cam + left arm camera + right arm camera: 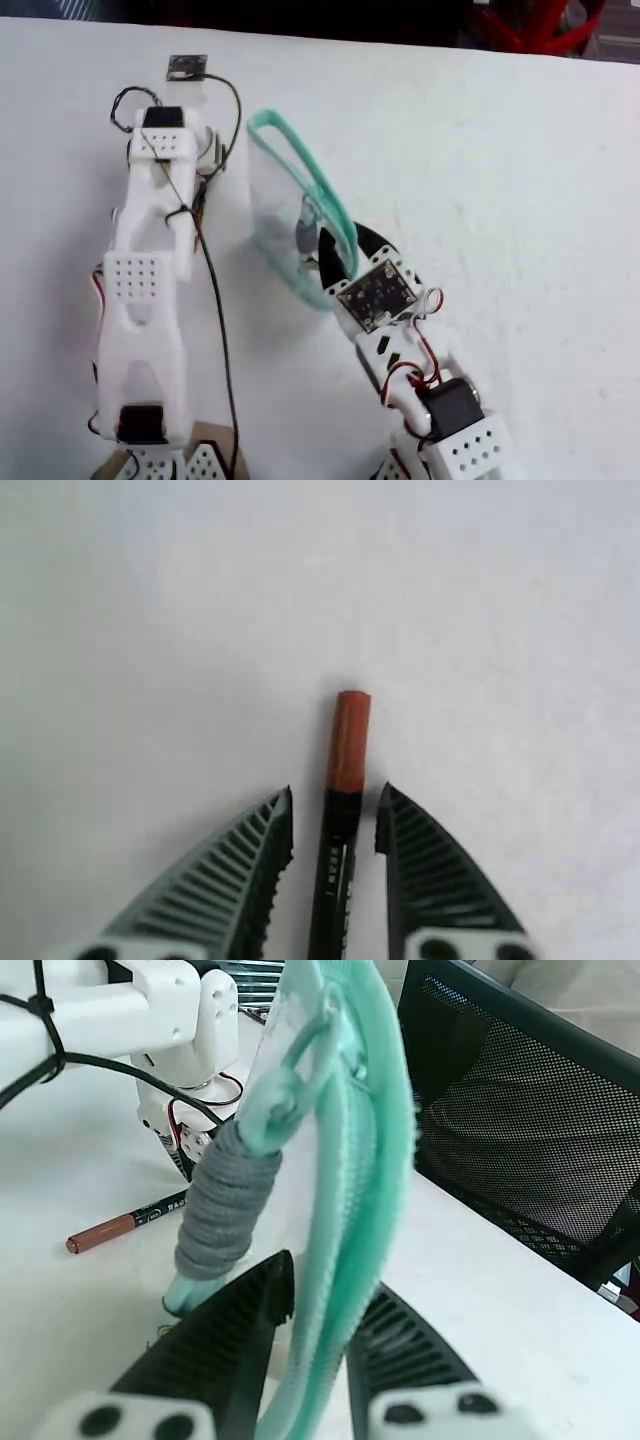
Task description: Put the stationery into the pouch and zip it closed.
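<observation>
Pencil (350, 740) lies unpacked between the left gripper's (335, 800) parted jaws; right gripper (325, 1280) pinches the unzipped pouch (350, 1160).

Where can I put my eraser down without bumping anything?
Right of the pouch and past the right arm, the table is wide and bare. A thin strip left of the left arm is free too. Crowded: the gap between left arm and pouch, with a cable.
</observation>
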Robot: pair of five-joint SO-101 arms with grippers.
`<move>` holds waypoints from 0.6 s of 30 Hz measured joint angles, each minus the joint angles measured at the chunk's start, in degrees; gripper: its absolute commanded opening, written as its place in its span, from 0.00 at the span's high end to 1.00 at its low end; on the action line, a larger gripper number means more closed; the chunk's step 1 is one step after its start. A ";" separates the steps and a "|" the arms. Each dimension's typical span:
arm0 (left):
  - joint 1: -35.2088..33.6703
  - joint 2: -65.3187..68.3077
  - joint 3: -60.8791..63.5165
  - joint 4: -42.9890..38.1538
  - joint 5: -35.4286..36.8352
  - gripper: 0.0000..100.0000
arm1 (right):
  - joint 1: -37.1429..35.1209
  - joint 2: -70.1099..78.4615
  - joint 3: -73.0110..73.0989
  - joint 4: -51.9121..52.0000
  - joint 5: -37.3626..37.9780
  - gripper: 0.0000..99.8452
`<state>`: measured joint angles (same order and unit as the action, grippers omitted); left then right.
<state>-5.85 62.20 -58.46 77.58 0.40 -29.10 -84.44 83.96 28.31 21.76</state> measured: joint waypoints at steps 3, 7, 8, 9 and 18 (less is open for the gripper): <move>1.41 3.96 -7.03 4.04 -1.85 0.93 | 0.00 0.00 0.00 0.00 0.00 0.98; 2.46 8.35 -15.65 8.62 -2.64 0.98 | 0.00 0.00 0.00 0.00 0.00 0.98; 2.64 9.32 -17.58 9.67 -2.64 0.98 | 0.00 0.00 0.00 0.00 0.00 0.98; 2.64 10.20 -19.43 10.55 -3.08 0.98 | 0.00 0.00 0.00 0.00 0.00 0.98; 2.99 14.07 -32.18 17.67 -7.56 0.98 | 0.00 0.00 0.00 -0.09 0.00 0.98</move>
<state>-2.86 76.26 -90.64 95.25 -7.16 -29.10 -84.44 83.96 28.22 21.76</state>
